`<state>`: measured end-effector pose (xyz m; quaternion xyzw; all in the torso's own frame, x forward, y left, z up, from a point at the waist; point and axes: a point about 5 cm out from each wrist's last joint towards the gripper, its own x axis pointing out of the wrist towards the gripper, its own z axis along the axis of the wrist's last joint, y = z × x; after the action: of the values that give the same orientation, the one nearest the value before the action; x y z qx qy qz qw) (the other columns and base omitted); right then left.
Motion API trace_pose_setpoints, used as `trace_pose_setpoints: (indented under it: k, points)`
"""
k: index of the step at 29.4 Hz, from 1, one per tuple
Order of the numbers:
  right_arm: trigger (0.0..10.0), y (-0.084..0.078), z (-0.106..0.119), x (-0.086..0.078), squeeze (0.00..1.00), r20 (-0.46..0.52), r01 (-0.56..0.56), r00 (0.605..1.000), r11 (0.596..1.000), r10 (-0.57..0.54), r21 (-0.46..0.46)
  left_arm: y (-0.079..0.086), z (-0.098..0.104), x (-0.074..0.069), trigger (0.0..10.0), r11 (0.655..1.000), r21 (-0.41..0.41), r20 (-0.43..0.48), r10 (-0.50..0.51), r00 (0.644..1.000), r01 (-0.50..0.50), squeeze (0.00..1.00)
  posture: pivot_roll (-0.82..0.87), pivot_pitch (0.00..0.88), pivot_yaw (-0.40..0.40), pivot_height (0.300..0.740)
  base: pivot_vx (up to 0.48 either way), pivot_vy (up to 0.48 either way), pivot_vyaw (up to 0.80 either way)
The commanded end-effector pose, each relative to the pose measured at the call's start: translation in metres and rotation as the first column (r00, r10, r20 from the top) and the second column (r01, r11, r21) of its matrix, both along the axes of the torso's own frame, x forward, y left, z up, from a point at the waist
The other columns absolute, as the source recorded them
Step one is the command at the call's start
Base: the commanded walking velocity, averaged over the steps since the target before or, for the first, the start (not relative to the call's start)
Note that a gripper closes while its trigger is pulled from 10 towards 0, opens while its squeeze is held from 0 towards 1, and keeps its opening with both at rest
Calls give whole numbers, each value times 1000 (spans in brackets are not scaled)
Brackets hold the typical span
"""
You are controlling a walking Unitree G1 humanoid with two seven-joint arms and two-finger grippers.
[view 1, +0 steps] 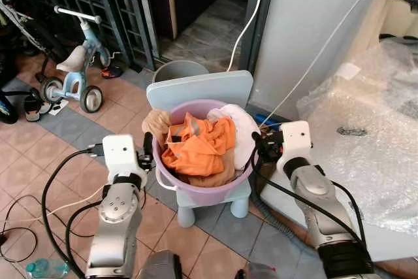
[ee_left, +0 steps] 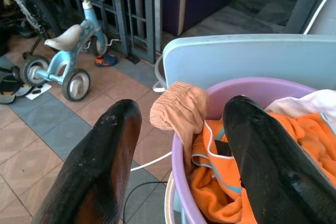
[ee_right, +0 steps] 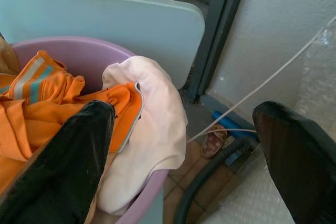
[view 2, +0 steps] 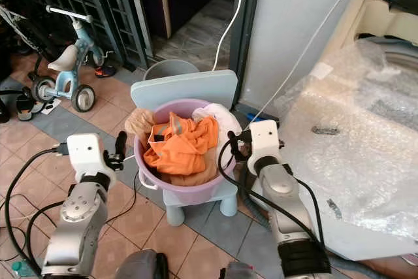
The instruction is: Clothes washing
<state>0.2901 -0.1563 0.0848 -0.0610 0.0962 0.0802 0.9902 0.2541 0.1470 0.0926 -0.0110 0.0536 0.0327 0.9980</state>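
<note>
1. Nearest the camera, two silver arms are seen reaching forward, one at each side of a purple basin (view 1: 202, 191).
2. Left tool (view 1: 147, 151) is held at the basin's left rim, fingers spread wide with the rim between them; nothing is gripped.
3. Right tool (view 1: 257, 151) is placed at the right rim, likewise wide open and empty, one finger (ee_right: 63, 166) over the laundry and the other outside the wall.
4. Basin is set on a small pale-blue chair (view 1: 199, 93), on the tiled floor, near a grey wall.
5. Basin is heaped with clothes: an orange garment (view 1: 196, 145) on top, a white garment (view 1: 238, 129) draped over the right rim, a tan garment (ee_left: 178, 111) hung over the left rim.
6. Handling is judged as follows: cloth is soft and limp and likely to slide; the plastic basin is stiff, probably light enough for two tools.
7. Hold is best taken at opposite rims, clear of the draped cloth, so that the grip is not cushioned or slipped.
8. Bubble wrap (view 1: 366, 129) is noted to the right, a tricycle (view 1: 75, 63) well apart at the left.
</note>
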Motion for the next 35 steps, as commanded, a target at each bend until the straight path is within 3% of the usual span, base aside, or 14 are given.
trace_pose_setpoints:
  k: [1, 5, 12, 16, 17, 20, 22, 26, 31, 35]
  points:
    - [10000, 17, 5, 1, 0, 27, -62, 998, 998, 61, 16, 14, -6, -4, 10000, 998, 29, -32, 56, 998, -55, 0, 61, 154, -4, 740, 0, 0, 800]
    - [10000, 17, 3, 2, 0, 10, -50, 999, 999, 50, 18, 17, -7, -4, 10000, 995, 31, -45, 96, 994, -95, 0, 64, 155, -6, 740, 0, 0, 800]
    - [10000, 11, -2, 3, 0, -30, -36, 999, 999, 36, 7, 19, -10, -6, 10000, 994, 30, -87, 112, 990, -110, 0, 80, 167, -16, 740, 0, 0, 0]
    - [10000, 8, -9, 7, 0, -49, -22, 999, 995, 17, -94, 20, -14, -13, 10000, 995, 35, -117, 97, 988, -93, 0, 105, 165, -17, 740, 0, 0, 0]
    - [10000, 13, -10, 8, 0, -57, -15, 998, 1000, 14, -25, 23, -17, -16, 10000, 994, 32, -133, 108, 985, -105, 0, 110, 170, -17, 740, 0, 0, 0]
    - [10000, 13, -10, 8, 0, -57, -15, 998, 1000, 14, -25, 23, -17, -16, 10000, 994, 32, -133, 108, 985, -105, 0, 110, 170, -17, 740, 0, 0, 0]
    - [10000, 27, -6, 9, 0, -49, -59, 997, 994, 64, 92, 27, -18, -19, 10000, 992, 47, -143, 124, 982, -119, 0, 122, 173, -18, 740, 0, 0, 0]
    - [10000, 32, -3, 10, 0, -29, -114, 993, 987, 118, 114, 36, -7, -19, 10000, 978, 88, -69, 196, 978, -189, 0, 124, 182, -17, 740, 0, 0, 0]
    - [10000, 36, -4, 10, 0, -7, -142, 990, 989, 142, 32, 37, -5, -18, 10000, 979, 90, -88, 192, 977, -185, 0, 131, 226, -14, 740, 0, 0, 480]
    - [10000, 34, -27, 12, 0, -142, -110, 984, 994, 110, 7, 38, -2, -24, 10000, 972, 103, -75, 217, 973, -209, 0, 151, 250, -20, 740, 0, 0, 400]
